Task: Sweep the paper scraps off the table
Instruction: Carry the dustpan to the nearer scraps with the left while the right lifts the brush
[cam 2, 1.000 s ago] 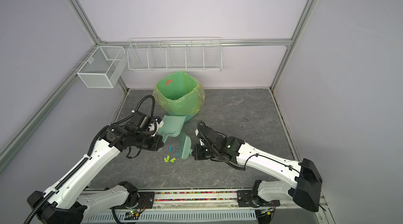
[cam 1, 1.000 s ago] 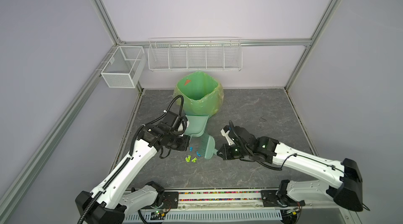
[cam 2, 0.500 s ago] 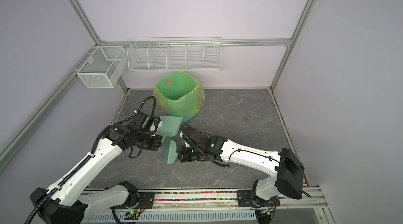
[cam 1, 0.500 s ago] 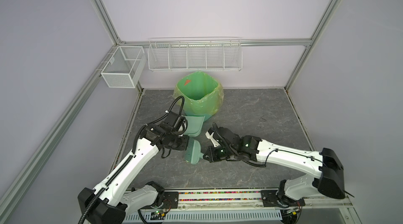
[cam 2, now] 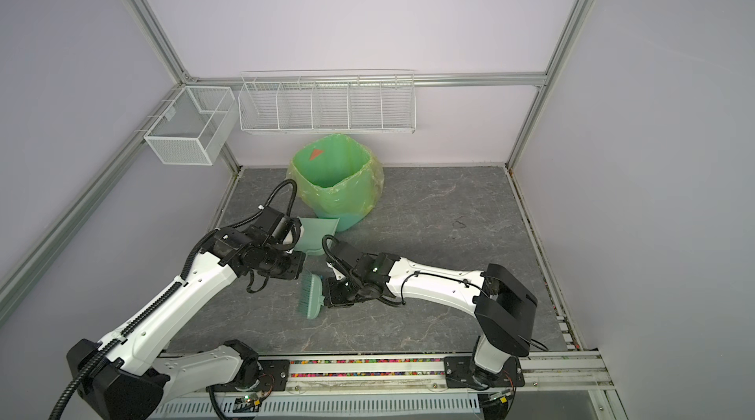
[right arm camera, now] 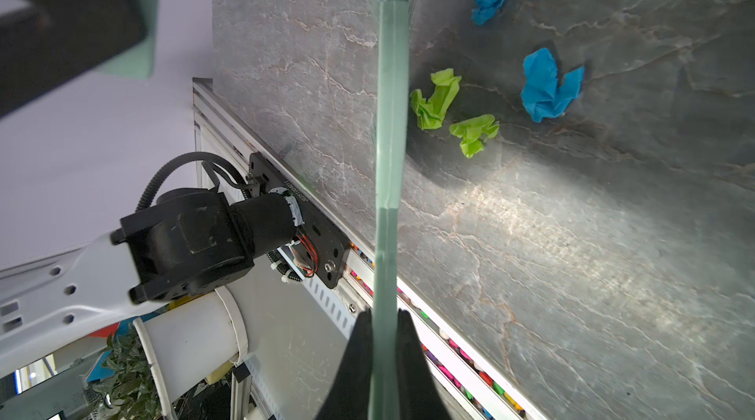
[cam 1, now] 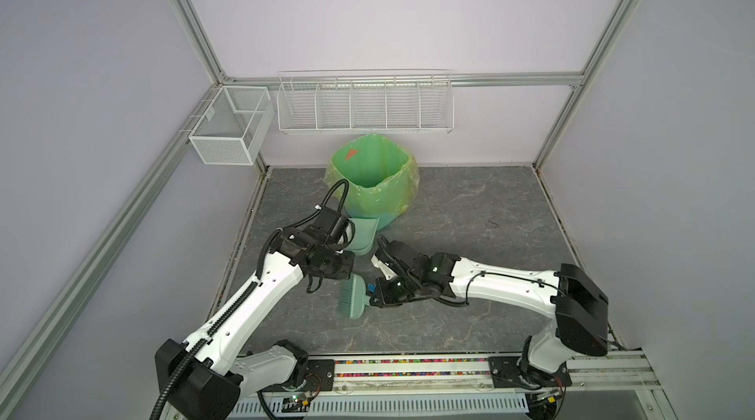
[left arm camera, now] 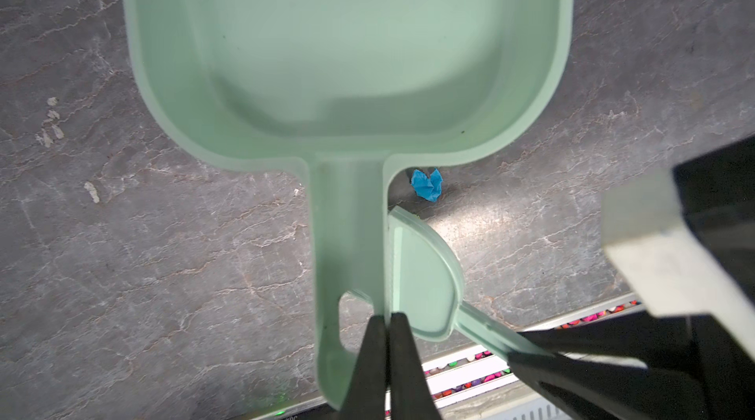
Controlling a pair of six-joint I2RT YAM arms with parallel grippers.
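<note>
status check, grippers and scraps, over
Left gripper shut on dustpan handle, right gripper shut on brush. Four paper scraps loose on the table beside the brush, none seen in the dustpan. Nothing between brush and scraps.

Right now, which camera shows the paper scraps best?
The right wrist view: four paper scraps, two blue and two green, lie sharp on the table beside the brush. The left wrist view shows one blue scrap; a top view shows only a blue speck.

Paper scraps point(cam 1: 371, 287) mostly hidden by brush point(cam 1: 352, 298), both top views; dustpan point(left arm camera: 351, 50) front cropped (L-wrist).
</note>
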